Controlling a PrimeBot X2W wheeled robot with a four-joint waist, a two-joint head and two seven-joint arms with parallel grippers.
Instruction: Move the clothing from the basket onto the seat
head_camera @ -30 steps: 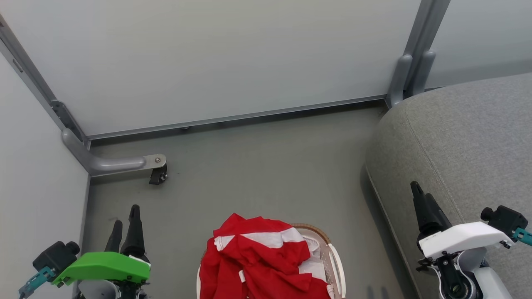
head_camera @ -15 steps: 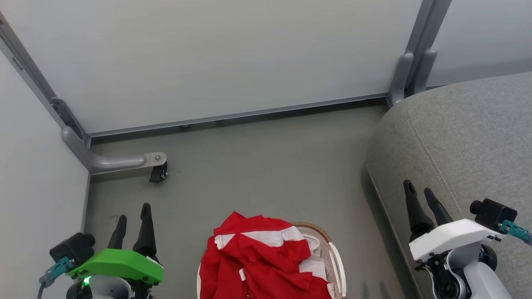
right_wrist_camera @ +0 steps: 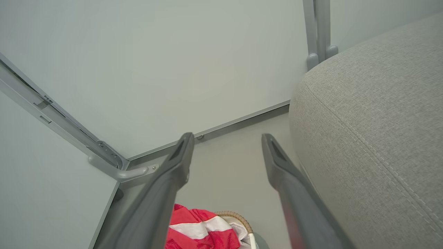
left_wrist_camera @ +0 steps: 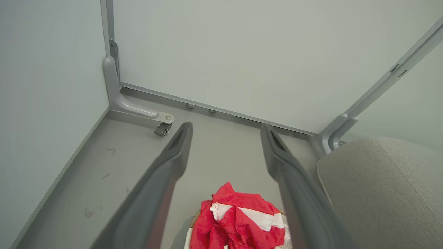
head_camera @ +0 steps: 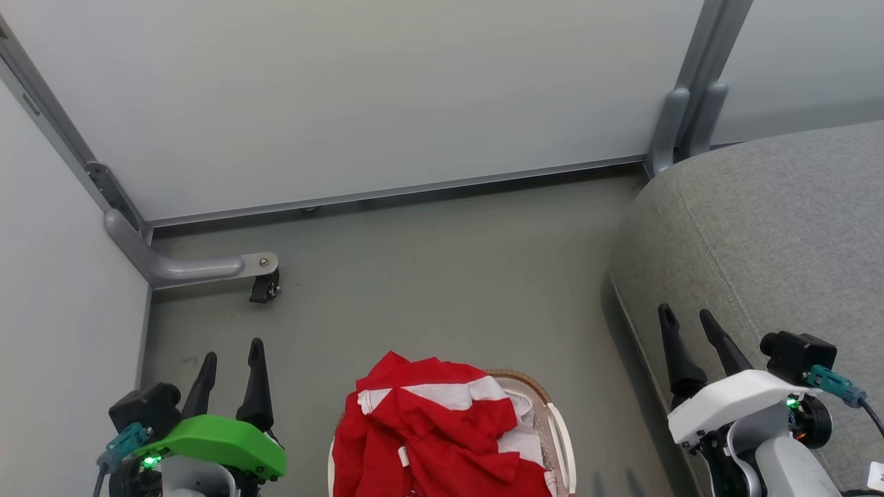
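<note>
Red clothing with white stripes [head_camera: 435, 428] lies heaped in the cream basket [head_camera: 558, 435] at the bottom middle of the head view. The clothing [left_wrist_camera: 238, 221] also appears low in the left wrist view and again, as clothing [right_wrist_camera: 199, 231], in the right wrist view beside the basket's brown rim [right_wrist_camera: 235, 217]. The grey seat [head_camera: 773, 235] rises at the right. My left gripper [head_camera: 231, 351] hangs open to the left of the basket, nothing between its fingers. Over the seat's left edge my right gripper [head_camera: 687, 317] stands open and holds nothing.
Pale partition walls [head_camera: 345, 90] close off the back and left. A grey bracket with a small black caster [head_camera: 264, 286] juts onto the grey floor [head_camera: 442, 276] at the left. A grey post [head_camera: 684, 117] stands by the seat's far corner.
Both grippers have shifted inward toward the basket, the left one rightward and the right one leftward. Both stay open. The clothing and basket have not moved.
</note>
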